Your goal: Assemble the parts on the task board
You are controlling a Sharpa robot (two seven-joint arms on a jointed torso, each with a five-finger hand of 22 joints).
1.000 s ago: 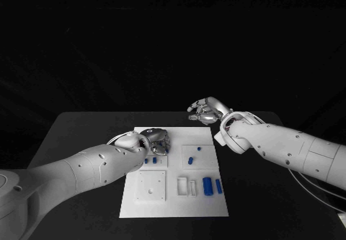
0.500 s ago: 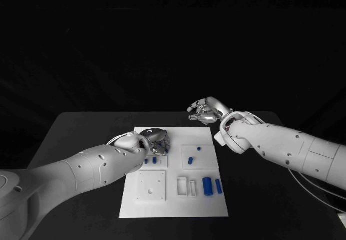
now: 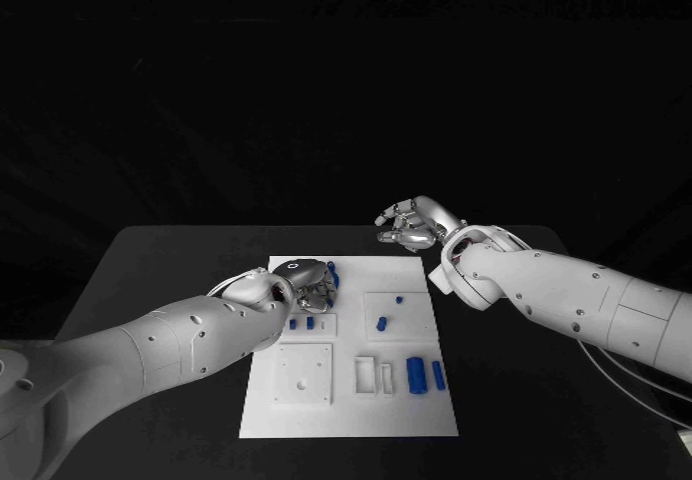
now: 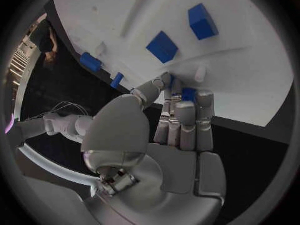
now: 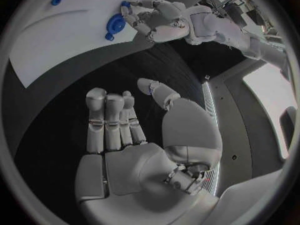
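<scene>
The white task board [image 3: 353, 400] lies in the middle of the black table. My left hand [image 3: 306, 281] is over the board's far left part and pinches a small blue part [image 3: 332, 268] in its fingertips; the left wrist view shows that blue part [image 4: 189, 94] between the curled fingers [image 4: 178, 120]. Two small blue parts [image 3: 302, 323] lie just in front of that hand, another blue part [image 3: 382, 322] lies at mid-board, and two longer blue parts [image 3: 424, 374] lie at the right. My right hand [image 3: 414, 222] hovers beyond the board's far right corner, holding nothing.
White raised blocks [image 3: 304, 374] and a slotted holder [image 3: 374, 374] sit on the board's near half. The black table [image 3: 159, 270] stretches to both sides of the board. In the right wrist view my left hand [image 5: 165, 22] is over the board [image 5: 56, 45].
My left hand has shifted a little, and the blue part now shows at its fingertips on the far side. The right hand has barely moved.
</scene>
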